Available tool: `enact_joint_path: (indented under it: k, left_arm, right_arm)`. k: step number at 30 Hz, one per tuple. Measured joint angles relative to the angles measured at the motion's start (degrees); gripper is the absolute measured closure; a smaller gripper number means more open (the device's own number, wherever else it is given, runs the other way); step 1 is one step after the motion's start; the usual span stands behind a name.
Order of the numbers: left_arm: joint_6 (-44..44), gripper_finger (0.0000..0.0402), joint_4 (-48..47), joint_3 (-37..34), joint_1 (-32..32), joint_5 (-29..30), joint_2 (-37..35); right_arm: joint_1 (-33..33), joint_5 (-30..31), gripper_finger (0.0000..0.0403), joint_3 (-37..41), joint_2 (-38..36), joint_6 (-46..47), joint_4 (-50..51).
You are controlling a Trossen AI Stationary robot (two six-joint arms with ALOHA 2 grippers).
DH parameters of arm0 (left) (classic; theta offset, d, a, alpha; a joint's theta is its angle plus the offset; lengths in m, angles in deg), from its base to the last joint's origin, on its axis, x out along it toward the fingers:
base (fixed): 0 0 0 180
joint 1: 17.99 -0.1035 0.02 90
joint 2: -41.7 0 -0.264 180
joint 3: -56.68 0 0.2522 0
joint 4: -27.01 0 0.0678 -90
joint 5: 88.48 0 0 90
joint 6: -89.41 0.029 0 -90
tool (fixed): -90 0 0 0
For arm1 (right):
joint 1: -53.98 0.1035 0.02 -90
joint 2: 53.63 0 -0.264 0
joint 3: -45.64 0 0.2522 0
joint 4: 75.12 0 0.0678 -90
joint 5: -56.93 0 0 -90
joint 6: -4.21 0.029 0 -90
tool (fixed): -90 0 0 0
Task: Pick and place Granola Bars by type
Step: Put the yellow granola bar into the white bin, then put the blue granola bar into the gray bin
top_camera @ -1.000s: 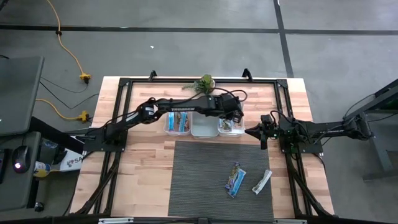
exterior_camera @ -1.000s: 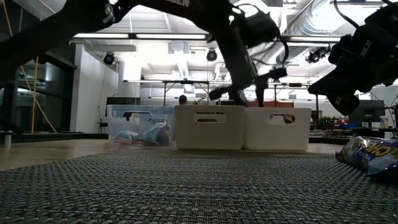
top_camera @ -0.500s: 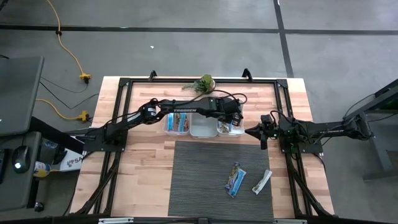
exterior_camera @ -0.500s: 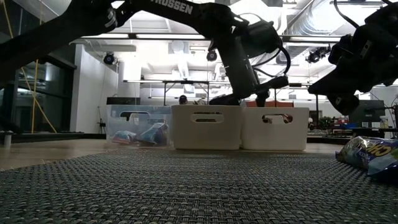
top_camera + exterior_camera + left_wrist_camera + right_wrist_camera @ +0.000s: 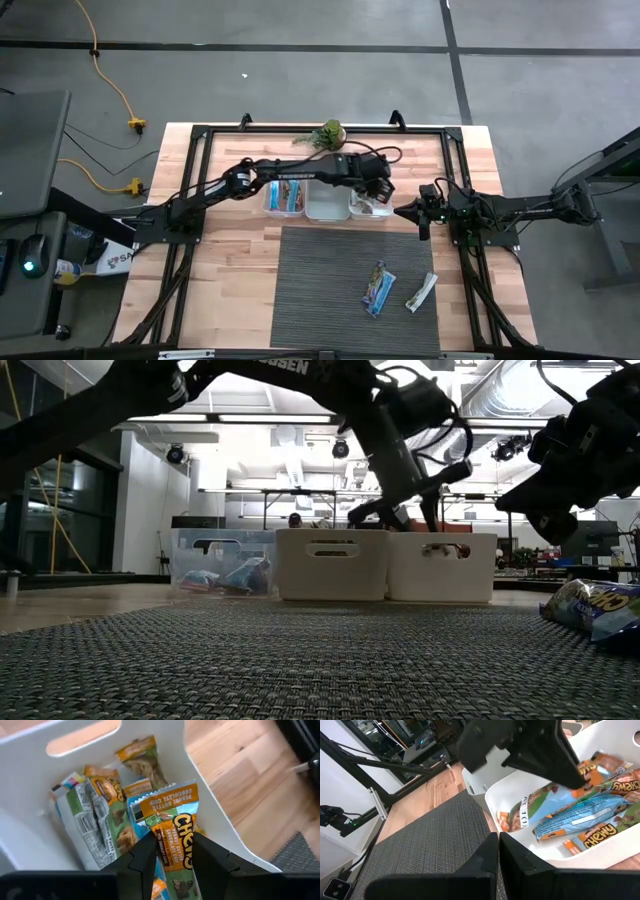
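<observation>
My left gripper (image 5: pixel 377 192) hangs just above the right white bin (image 5: pixel 445 565), closed on a granola bar. Below it, orange-brown and blue granola bars (image 5: pixel 172 820) lie piled in that bin; one orange bar is held between my fingers. My right gripper (image 5: pixel 418 215) is shut and waits to the right of the bins, above the bare wood (image 5: pixel 498 837). A blue bar (image 5: pixel 377 288) and a white-silver bar (image 5: pixel 421 292) lie flat on the dark mat. The blue bar also shows in the low view (image 5: pixel 595 605).
Three bins stand in a row at the mat's far edge: a clear one with blue and pink bars (image 5: pixel 287 197), a white middle one (image 5: pixel 327 203), and the right one (image 5: pixel 520 850). A small green plant (image 5: pixel 328 133) sits behind them. A black frame borders the table.
My left gripper dipped down until its fingertips reached the right bin's rim, then rose again and shifted slightly toward the table's right. It stayed closed on the bar throughout.
</observation>
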Motion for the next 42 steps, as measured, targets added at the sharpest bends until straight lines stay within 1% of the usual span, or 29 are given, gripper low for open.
enact_joint_path:
  k: [3,11,15,20,22,24,28,30,32,35,40,42]
  left_arm:
    - [0.6,0.0291,1.0,0.1,0.0,0.0,-0.3]
    - [0.6,0.0285,-0.5,0.1,0.0,-1.1,-0.3]
    - [0.6,0.0255,-0.3,0.1,-0.1,-1.1,-0.3]
    - [0.5,0.0198,-0.2,0.1,-0.4,-3.5,-0.3]
    - [0.6,0.0180,-0.4,0.1,-0.4,-3.5,-0.3]
    - [0.6,0.0170,-0.5,0.1,-0.4,-3.7,-0.6]
    - [0.6,0.0166,0.2,0.1,-0.3,-5.9,-3.8]
    - [0.5,0.0166,1.2,0.1,-0.3,-8.4,-5.8]
    - [-0.9,0.0166,3.0,0.1,-0.1,-12.2,-7.4]
    - [-2.6,0.0166,8.4,0.1,1.0,-18.1,-9.3]
    - [-7.2,0.0166,20.0,0.1,4.2,-30.0,-10.5]
    - [-9.7,0.0166,24.1,0.1,5.7,-32.6,-10.3]
  right_arm:
    - [0.0,0.0,0.0402,0.0,0.0,0.0,0.0]
    - [0.0,0.0,0.0402,0.0,0.0,0.0,0.0]
    - [0.0,0.0,0.0402,0.0,0.0,0.0,0.0]
    - [0.0,0.0,0.0402,0.0,0.0,0.0,0.0]
    - [0.0,0.0,0.0402,0.0,0.0,0.0,0.0]
    - [0.0,0.0,0.0402,0.0,0.0,0.0,0.0]
    - [0.0,0.0,0.0402,0.0,0.0,0.0,0.0]
    - [0.0,0.0,0.0402,0.0,0.0,0.0,0.0]
    - [0.0,0.0,0.0402,0.0,0.0,0.0,-0.1]
    - [0.0,0.0,0.0402,0.0,0.0,0.0,0.0]
    - [0.0,0.0,0.0402,0.0,0.0,0.0,0.0]
    - [0.0,0.0,0.0402,0.0,0.0,0.0,0.0]
